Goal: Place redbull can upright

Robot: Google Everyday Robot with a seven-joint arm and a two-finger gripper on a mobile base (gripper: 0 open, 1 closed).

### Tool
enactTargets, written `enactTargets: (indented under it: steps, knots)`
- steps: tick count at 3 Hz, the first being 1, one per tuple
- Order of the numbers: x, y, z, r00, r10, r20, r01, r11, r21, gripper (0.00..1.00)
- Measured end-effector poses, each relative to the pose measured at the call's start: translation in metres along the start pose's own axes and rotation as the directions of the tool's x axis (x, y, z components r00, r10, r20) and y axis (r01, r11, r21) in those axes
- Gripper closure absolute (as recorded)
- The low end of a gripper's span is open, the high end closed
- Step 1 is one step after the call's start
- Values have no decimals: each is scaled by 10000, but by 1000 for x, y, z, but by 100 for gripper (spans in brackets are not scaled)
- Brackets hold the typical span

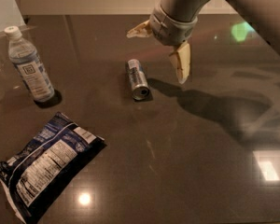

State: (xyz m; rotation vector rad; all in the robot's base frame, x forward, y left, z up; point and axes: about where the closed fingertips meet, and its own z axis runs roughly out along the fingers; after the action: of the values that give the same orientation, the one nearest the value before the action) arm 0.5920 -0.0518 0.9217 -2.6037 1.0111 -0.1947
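Redbull can (pixel 137 80) is lying on its side on the dark table (pixel 186 171). One shiny round end faces the front of the table and the other end faces the back. It has to stand up on one of those flat ends, so the job is not done yet.

The gripper (pixel 155 57) hangs in the air just behind and to the right of the can. It is not touching the can. Its jaws are spread wide open and it has nothing in them. One finger (pixel 181 64) points down at the table just to the right of the can. The other finger sticks out sideways above the far end of the can. I think the jaws are open this wide so the can will fit between them.

To the left of the can, well apart from it, a water bottle (pixel 30 69) with a white cap stands up straight. In front of the can and off to the left, a blue and white snack bag (pixel 42 164) lies flat. Both are far enough away that they should not get bumped.

The can is round and smooth, so it could roll away if a finger pushes its side. I think the gripper needs to come down over the can's middle, squeeze it, lift it and tip it onto its end.
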Motion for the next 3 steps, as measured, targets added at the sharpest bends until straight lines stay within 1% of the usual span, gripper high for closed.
enactTargets:
  steps: [1,2,3]
  knots:
    - [3,-9,23,9870,-1604,-137,1594,9855,-579,0]
    - [4,-13,39,9557,-2943,65,2931,9495,-1121,0]
    - [2,-11,48,9159,-3985,477,4011,9039,-1486,0]
